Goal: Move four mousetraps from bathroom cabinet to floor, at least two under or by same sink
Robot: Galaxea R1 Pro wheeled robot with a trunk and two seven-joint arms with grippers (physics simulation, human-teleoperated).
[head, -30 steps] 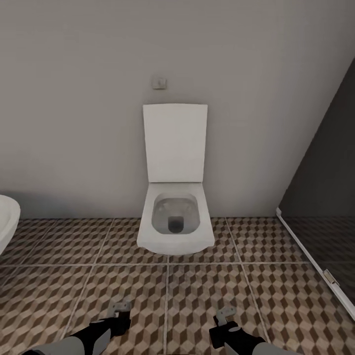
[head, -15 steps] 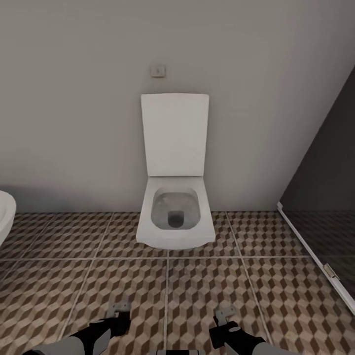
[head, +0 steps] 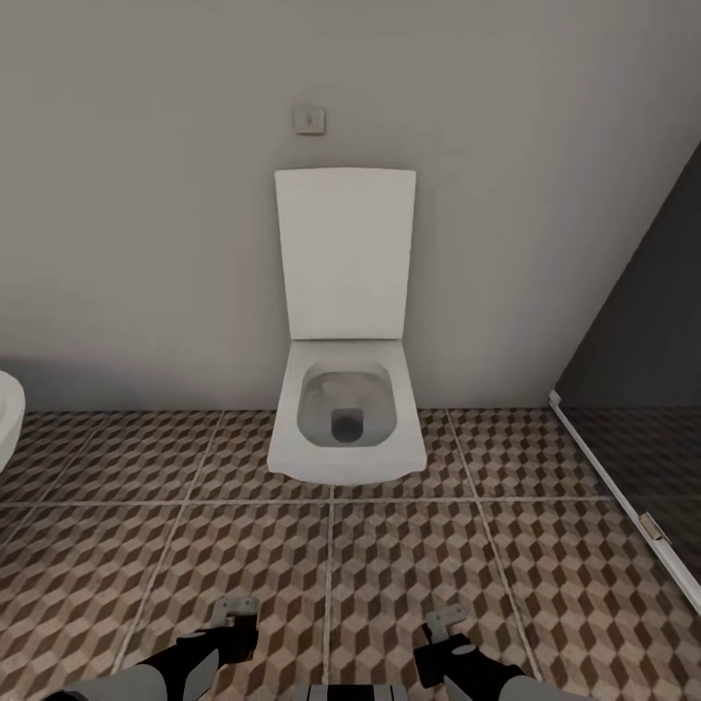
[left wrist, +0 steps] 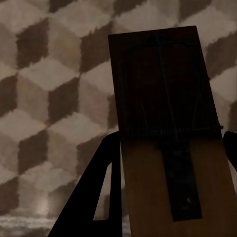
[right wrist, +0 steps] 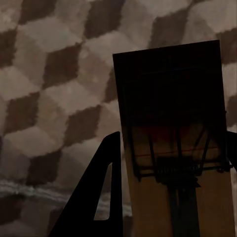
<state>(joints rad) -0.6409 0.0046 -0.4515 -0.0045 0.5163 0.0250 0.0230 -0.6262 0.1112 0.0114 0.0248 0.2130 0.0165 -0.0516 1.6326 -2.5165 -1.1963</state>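
Note:
My left gripper (head: 235,613) is low over the bathroom floor (head: 409,565), shut on a mousetrap. In the left wrist view that mousetrap (left wrist: 168,123), a tan board with dark wire, sits clamped between the dark fingers (left wrist: 106,187) above the cube-patterned floor (left wrist: 49,98). My right gripper (head: 446,621) hangs beside the left at the same height. It is shut on a second mousetrap (right wrist: 173,113), whose faint red mark shows under the wire, over the same floor tiles (right wrist: 59,74). The cabinet and the other two mousetraps are out of view.
A white wall-hung toilet (head: 343,428) with its lid up stands straight ahead against the grey wall. A white sink edge (head: 8,419) juts in at the left. The dark glass shower wall (head: 643,389) and its white sill (head: 623,506) close off the right.
The camera has shifted: the toilet looks larger and higher in the picture and the sink has slid further off to the left. Both grippers keep their hold on the traps.

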